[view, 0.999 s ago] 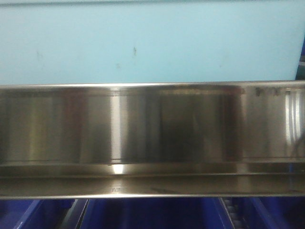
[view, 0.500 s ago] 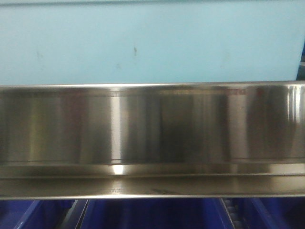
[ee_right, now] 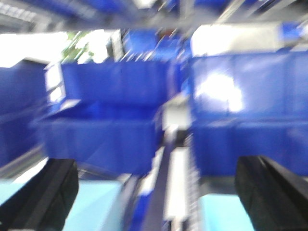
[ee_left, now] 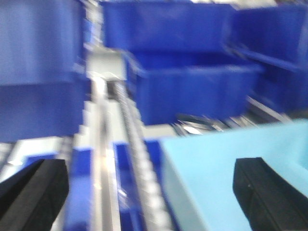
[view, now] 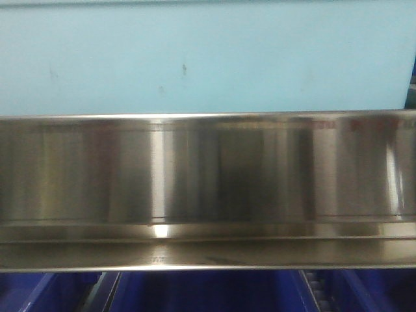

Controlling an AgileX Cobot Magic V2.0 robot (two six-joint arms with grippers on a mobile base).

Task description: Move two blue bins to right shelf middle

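Observation:
Both wrist views are blurred. Blue bins fill the racks ahead: one open bin (ee_left: 192, 91) stands past my left gripper (ee_left: 151, 190), another bin (ee_right: 101, 137) sits ahead and left of my right gripper (ee_right: 156, 190), with a further one (ee_right: 250, 134) to its right. Each gripper is open, its black fingers (ee_left: 33, 192) (ee_right: 43, 197) far apart with nothing between them. In the front view only dark blue bin tops (view: 208, 290) show along the bottom edge. I cannot tell which rack is the right shelf.
A wide steel shelf beam (view: 208, 188) crosses the front view close up, with a light blue panel (view: 208, 58) above it. Roller rails (ee_left: 139, 159) and a metal upright (ee_right: 175, 168) run between the bins. Light blue surfaces (ee_left: 226, 173) lie under the grippers.
The front view barely changes; only reflections on the right end of the steel beam shift. The beam and the blue bin tops stay where they were.

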